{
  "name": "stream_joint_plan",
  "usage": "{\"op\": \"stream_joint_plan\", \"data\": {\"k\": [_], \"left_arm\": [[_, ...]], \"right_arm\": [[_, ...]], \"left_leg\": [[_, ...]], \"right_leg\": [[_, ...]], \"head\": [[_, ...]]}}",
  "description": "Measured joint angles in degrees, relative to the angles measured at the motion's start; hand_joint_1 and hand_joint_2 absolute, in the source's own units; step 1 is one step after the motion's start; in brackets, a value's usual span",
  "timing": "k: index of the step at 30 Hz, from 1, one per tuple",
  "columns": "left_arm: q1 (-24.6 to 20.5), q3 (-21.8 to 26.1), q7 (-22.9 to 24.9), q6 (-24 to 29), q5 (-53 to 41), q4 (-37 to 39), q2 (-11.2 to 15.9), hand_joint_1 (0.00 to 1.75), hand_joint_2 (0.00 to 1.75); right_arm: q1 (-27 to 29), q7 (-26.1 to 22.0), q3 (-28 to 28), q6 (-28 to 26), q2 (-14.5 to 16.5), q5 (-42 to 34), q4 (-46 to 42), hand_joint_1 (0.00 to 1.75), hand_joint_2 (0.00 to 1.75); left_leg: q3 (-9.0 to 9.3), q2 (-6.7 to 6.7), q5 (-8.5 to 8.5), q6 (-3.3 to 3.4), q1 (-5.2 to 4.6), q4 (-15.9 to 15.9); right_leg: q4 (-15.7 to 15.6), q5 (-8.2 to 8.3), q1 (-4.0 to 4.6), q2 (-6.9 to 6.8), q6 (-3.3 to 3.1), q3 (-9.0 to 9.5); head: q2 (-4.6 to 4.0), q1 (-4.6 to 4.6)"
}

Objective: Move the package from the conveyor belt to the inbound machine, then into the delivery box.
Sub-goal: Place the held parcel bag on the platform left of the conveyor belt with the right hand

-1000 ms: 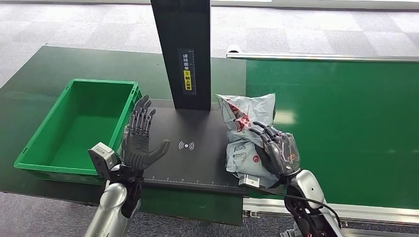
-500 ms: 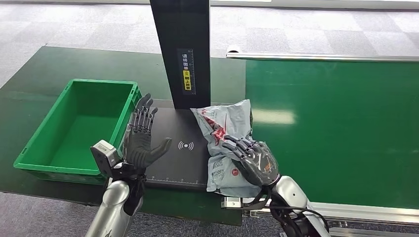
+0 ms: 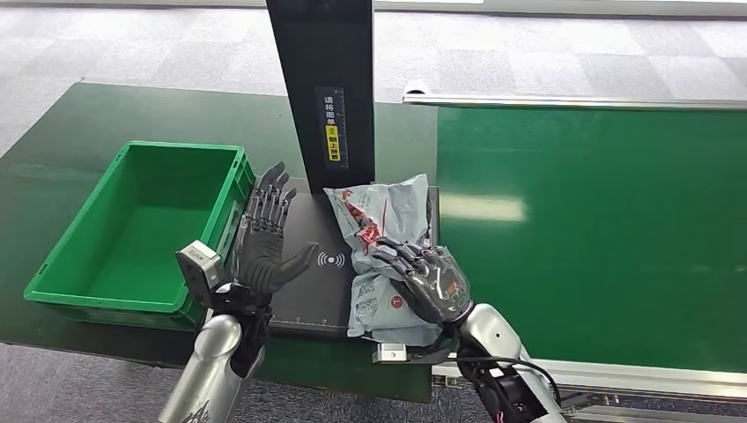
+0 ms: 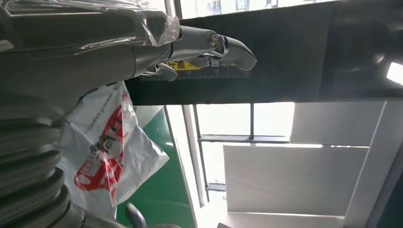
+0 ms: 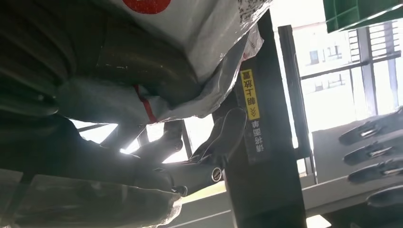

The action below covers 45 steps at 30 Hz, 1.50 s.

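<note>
The package point(image 3: 380, 238) is a crumpled grey plastic mailer with red print. It lies over the right part of the black inbound machine plate point(image 3: 308, 291), beside the scan mark. My right hand point(image 3: 427, 284) grips its near end from above. In the left wrist view the package point(image 4: 107, 147) hangs pale with its red logo. The right wrist view shows the package point(image 5: 199, 28) against my palm. My left hand point(image 3: 264, 242) stands upright with fingers apart over the plate's left edge, holding nothing. The green delivery box point(image 3: 132, 229) sits empty to the left.
The machine's black post point(image 3: 326, 88) with a yellow label rises behind the plate. The green conveyor belt point(image 3: 599, 229) stretches to the right, with a metal rail along its far edge. Grey carpet lies beyond the dark green table.
My right hand has carried the package leftward from the belt's edge onto the machine plate. My left hand has shifted slightly right and stays spread.
</note>
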Motion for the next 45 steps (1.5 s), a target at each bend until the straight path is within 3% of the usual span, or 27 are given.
{"op": "stream_joint_plan", "data": {"k": [2,3,6,7,10,14,18,23,27,31,36,45], "left_arm": [[-0.5,-0.5,0.0,-0.1,0.0,0.5,-0.3,0.00,1.75],[-0.7,-0.7,0.0,-0.2,0.0,0.7,-0.4,0.00,1.75],[-1.0,-1.1,0.0,-0.2,0.2,1.3,-0.6,0.00,1.75],[-1.1,-1.2,0.0,-0.2,0.3,1.4,-0.6,0.00,1.75],[-1.1,-1.5,0.0,-0.2,0.5,1.7,-0.7,0.00,1.75],[-1.1,-1.9,0.1,-0.2,0.8,2.0,-0.7,0.00,1.75],[-1.2,-2.0,0.1,-0.3,1.0,2.3,-0.7,0.00,1.75],[-1.6,-2.4,0.3,-0.3,1.1,2.9,-0.7,0.00,1.75],[-1.7,-2.4,0.3,-0.3,1.2,3.3,-0.4,0.00,1.75],[-1.7,-2.4,0.4,-0.3,1.2,3.3,-0.1,0.00,1.75],[-1.6,-2.9,1.1,-0.6,-0.8,3.4,0.4,0.00,1.75],[-1.8,-6.3,3.4,-0.5,-9.4,5.0,1.1,0.00,1.75]], "right_arm": [[-1.7,0.3,-0.1,0.0,1.5,1.4,3.2,1.75,1.75],[-2.4,0.9,-0.2,0.0,2.2,1.9,4.8,1.46,1.75],[-4.1,2.9,-1.1,-0.1,3.9,1.8,9.0,0.15,1.75],[-4.5,3.3,-1.6,0.0,4.3,0.9,10.3,0.00,1.75],[-5.4,2.3,-2.8,3.7,5.4,-7.0,13.6,0.00,1.75],[-5.6,-1.4,-5.4,19.8,6.1,-25.1,14.9,0.00,1.75],[-5.3,-3.3,-6.3,28.4,6.1,-35.4,14.3,0.00,1.75],[-3.9,-3.6,-6.3,38.9,5.9,-47.8,9.9,0.00,1.75],[-1.3,-3.2,-6.4,44.1,5.1,-56.9,2.8,0.00,1.75],[2.4,-3.2,-7.1,44.1,3.8,-61.0,-6.5,0.00,1.75],[7.3,-1.8,-9.4,37.3,1.6,-59.4,-17.4,0.00,1.75],[14.6,1.1,-16.7,31.7,0.8,-59.1,-24.4,0.00,1.75]], "left_leg": [[0.01,0.00,0.01,-0.01,0.01,0.0],[0.01,-0.01,0.02,-0.02,0.01,0.0],[0.01,-0.01,0.02,-0.02,0.01,0.0],[0.01,-0.01,0.02,-0.02,0.00,0.0],[0.00,-0.01,0.02,-0.02,0.00,0.0],[0.00,-0.01,0.02,-0.02,-0.01,0.0],[0.02,0.00,0.02,-0.02,0.00,0.0],[0.02,0.00,0.02,-0.02,0.00,0.0],[0.00,-0.01,0.01,-0.02,0.00,0.0],[0.00,0.00,0.00,-0.02,-0.01,0.0],[-0.01,-0.02,0.00,-0.01,-0.01,0.0],[-0.01,-0.01,0.00,-0.01,-0.01,0.0]], "right_leg": [[0.0,0.00,0.01,0.02,0.00,0.00],[0.0,0.00,0.01,0.03,0.00,0.00],[0.0,0.00,0.00,0.03,0.00,0.01],[0.0,0.00,0.00,0.04,0.00,0.01],[0.0,0.00,-0.01,0.04,0.00,0.01],[0.0,0.00,-0.01,0.03,0.00,0.01],[0.0,0.00,0.00,0.04,0.00,0.00],[0.0,0.00,0.00,0.04,0.00,0.00],[0.0,0.00,0.00,0.04,0.00,-0.01],[0.0,0.00,-0.01,0.04,0.00,-0.02],[0.0,-0.01,-0.01,-0.01,0.01,-0.01],[0.0,-0.01,-0.01,0.01,0.00,-0.01]], "head": [[0.00,0.00],[0.00,0.00],[0.00,0.01],[0.00,0.01],[0.00,0.01],[0.00,0.01],[0.00,0.01],[0.00,0.01],[0.00,0.00],[0.00,0.02],[0.00,0.01],[0.00,0.01]]}}
